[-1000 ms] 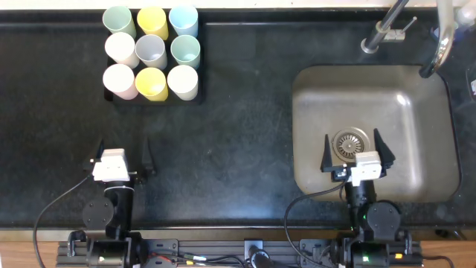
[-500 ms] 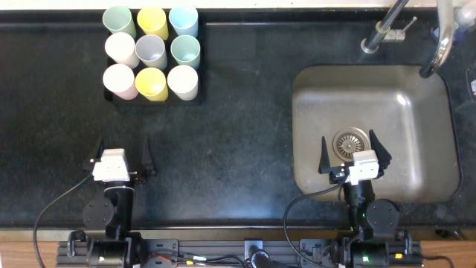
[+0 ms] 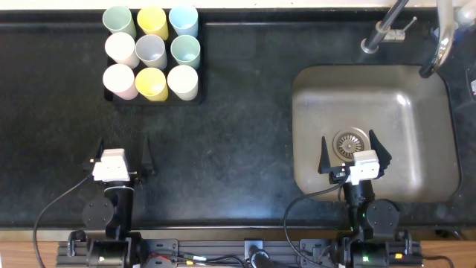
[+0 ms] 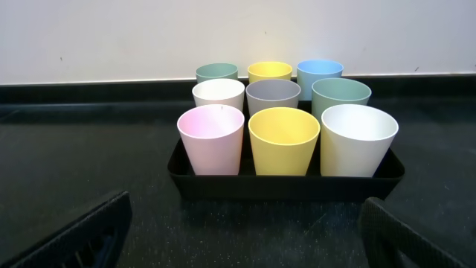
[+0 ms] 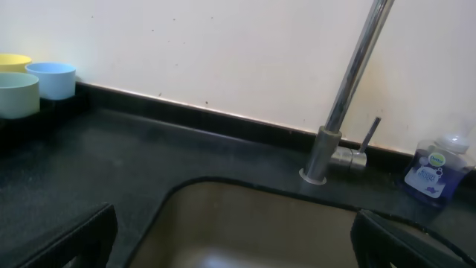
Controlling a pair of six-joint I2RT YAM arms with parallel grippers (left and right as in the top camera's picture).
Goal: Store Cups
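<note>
Black worktop, tray of nine cups. Left gripper — fingers spread wide, empty — raised, some way from the tray, facing it. Right gripper — equally spread, empty — well apart from it, over sink.

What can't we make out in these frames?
- Back-row cups, left wrist view: lower bodies hidden by front cups.
- Tray floor, left wrist and top views: covered by cups.
- Faucet spout, right wrist view: cut off by the frame edge.
- Soap bottle, right wrist view: label too small.

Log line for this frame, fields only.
cups: nine in black tray | left gripper: open, apart from tray | right gripper: open, over sink
</note>
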